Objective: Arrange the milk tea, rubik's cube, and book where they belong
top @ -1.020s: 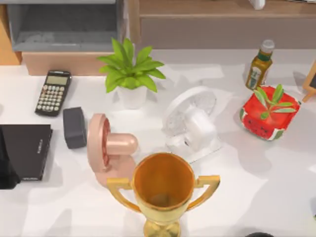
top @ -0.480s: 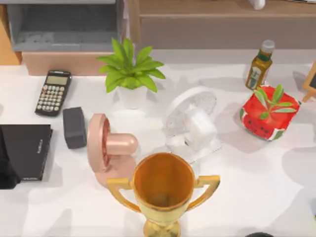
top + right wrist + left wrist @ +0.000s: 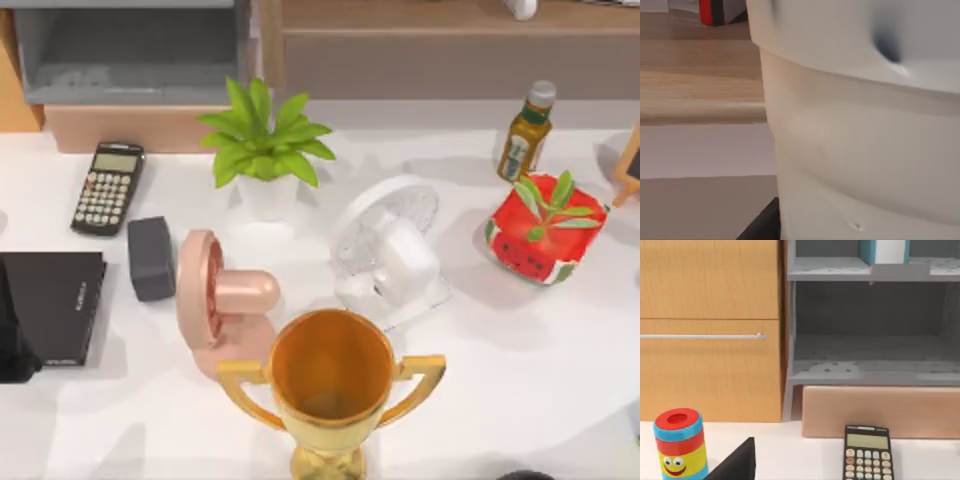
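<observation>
Nothing on the white table (image 3: 560,350) budges since a second ago; only the shadows at its right side slide. At the left edge our left arm (image 3: 12,345) sits beside the flat black folder (image 3: 55,300). Up on the grey shelf (image 3: 840,267) stands the thick teal-blue book with white page edges (image 3: 889,250), above the black calculator (image 3: 867,455). A pale, smooth-walled milk tea cup (image 3: 865,130) looms right against our right wrist camera. How the left gripper or right gripper is set, we cannot tell.

left arm (image 3: 12,345): black, bulky, matte, cropped at top view's left edge | right arm (image 3: 525,476): dark rounded sliver at bottom edge | no cables, screws, markings discernible
</observation>
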Robot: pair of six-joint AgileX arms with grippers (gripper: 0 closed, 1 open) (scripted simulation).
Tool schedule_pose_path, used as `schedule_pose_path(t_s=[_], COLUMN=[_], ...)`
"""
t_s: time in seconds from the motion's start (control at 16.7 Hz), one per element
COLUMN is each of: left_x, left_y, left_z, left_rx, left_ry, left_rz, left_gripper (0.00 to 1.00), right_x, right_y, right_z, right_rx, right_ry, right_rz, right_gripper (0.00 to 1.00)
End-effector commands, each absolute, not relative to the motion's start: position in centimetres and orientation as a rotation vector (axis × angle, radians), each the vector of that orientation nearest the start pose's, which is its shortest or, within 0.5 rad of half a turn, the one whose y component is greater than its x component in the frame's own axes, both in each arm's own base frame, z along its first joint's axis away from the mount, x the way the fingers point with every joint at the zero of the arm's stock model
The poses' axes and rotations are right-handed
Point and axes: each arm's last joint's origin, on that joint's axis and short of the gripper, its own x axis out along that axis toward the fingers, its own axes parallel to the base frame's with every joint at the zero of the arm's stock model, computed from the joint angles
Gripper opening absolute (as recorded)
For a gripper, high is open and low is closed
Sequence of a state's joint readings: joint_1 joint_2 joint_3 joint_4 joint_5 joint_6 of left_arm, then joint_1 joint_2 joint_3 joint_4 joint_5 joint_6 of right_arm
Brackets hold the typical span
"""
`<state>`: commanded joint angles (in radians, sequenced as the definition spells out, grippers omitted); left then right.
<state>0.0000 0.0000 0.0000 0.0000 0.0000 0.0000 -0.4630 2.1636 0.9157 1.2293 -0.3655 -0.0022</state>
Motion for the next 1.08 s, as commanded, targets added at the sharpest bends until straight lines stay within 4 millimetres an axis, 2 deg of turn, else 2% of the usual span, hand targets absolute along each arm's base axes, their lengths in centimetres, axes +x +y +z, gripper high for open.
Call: schedule_pose_path(t_s=[0.42, 0.6, 0.78, 1.08], left_x=[10.6, 10.6, 10.6, 10.6], left_y=[-0.1, -0.1, -0.1, -0.1], left_z=[16.0, 16.0, 16.0, 16.0], left_rx=[0.000, 0.000, 0.000, 0.000], left_ry=[0.000, 0.000, 0.000, 0.000], left_rz=[0.000, 0.000, 0.000, 0.000], left_gripper=[1.00, 1.00, 1.00, 1.00], right_x=[36.9, 36.9, 36.9, 36.9], right_y=[-16.9, -17.3, -16.8, -16.5], right_z=[10.0, 8.7, 7.3, 7.0], right_rx=[-0.009, -0.014, -0.010, -0.007], right_ry=[0.011, 0.004, 0.014, 0.020], right_rz=[-0.074, -0.085, -0.072, -0.063], right_gripper=[0.00, 0.00, 0.00, 0.00])
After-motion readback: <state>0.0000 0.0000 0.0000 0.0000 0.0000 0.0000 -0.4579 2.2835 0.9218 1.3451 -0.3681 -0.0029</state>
